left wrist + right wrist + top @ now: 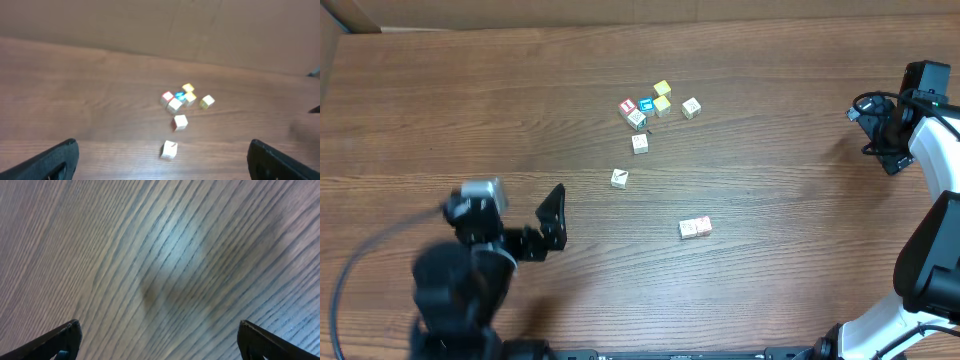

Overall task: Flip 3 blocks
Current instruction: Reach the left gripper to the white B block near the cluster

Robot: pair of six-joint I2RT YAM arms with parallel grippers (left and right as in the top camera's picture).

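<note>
Awaiting flip: blocks (646,104), grouped far-centre on the table (440,100), none held.
Left gripper (548,228): jaws spread, empty.
Right gripper (157,339): jaws spread, empty, well apart.
Progress: seemingly none; three flips left.

Tabletop (770,220): cube cluster toward far edge, mid-width. Teal-blue cube (646,104) between red-topped cube (627,105) and yellow-topped cube (663,104). Pale cubes (640,143) trail toward near edge. Pinkish double block (695,228) lies alone beyond them. Left gripper (552,222) toward near-left corner, jaws apart.
</note>
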